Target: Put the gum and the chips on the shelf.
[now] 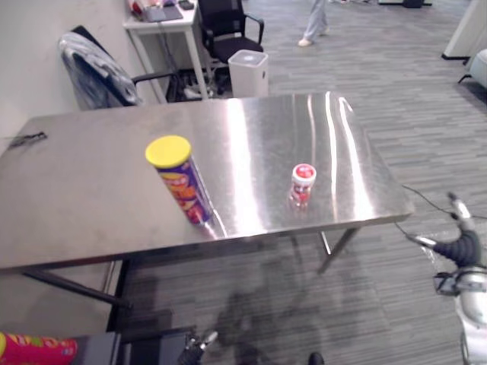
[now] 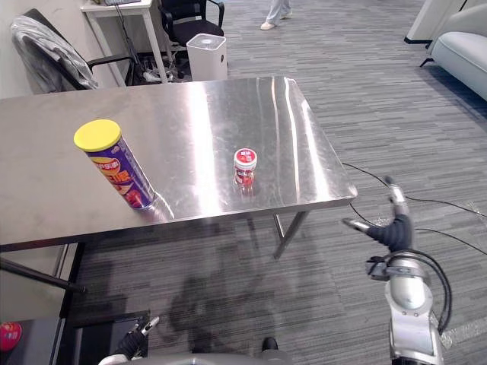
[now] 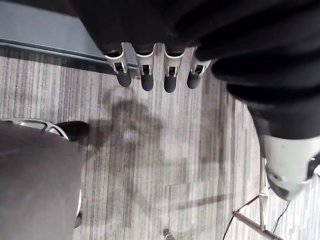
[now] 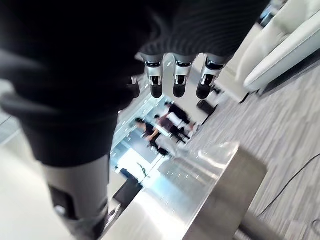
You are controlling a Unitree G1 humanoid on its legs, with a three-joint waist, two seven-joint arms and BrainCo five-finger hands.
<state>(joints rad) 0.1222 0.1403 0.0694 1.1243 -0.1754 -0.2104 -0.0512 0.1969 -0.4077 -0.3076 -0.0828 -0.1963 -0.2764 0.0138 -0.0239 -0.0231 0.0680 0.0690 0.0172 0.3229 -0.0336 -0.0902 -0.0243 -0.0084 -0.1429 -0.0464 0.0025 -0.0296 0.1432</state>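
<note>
Silver fingers with dark tips are hanging straight and loose off the left hand [image 3: 145, 75], low over the striped grey carpet [image 3: 150, 165], gripping nothing. Out to the right, the right hand [image 2: 394, 226] is hovering just off the table's near corner, fingers and thumb spread apart, empty as well. Both targets are waiting on the steel table [image 1: 91, 190]: the chips can [image 1: 181, 182], purple with a yellow lid, is standing upright close to the front edge, and the gum bottle [image 1: 303, 184], small and red-and-white, is sitting well to its right, also near that edge. Beyond the table a white bin [image 1: 248, 72] and a black office chair [image 1: 228, 30] are standing, with a person [image 1: 313, 23] walking at the far end. Now the danger: that can is tall and narrow, so fingers arriving high could be tipping it and sending it rolling off the front. The gum looks light on slick steel, so a loose pinch could be shoving it away instead.
</note>
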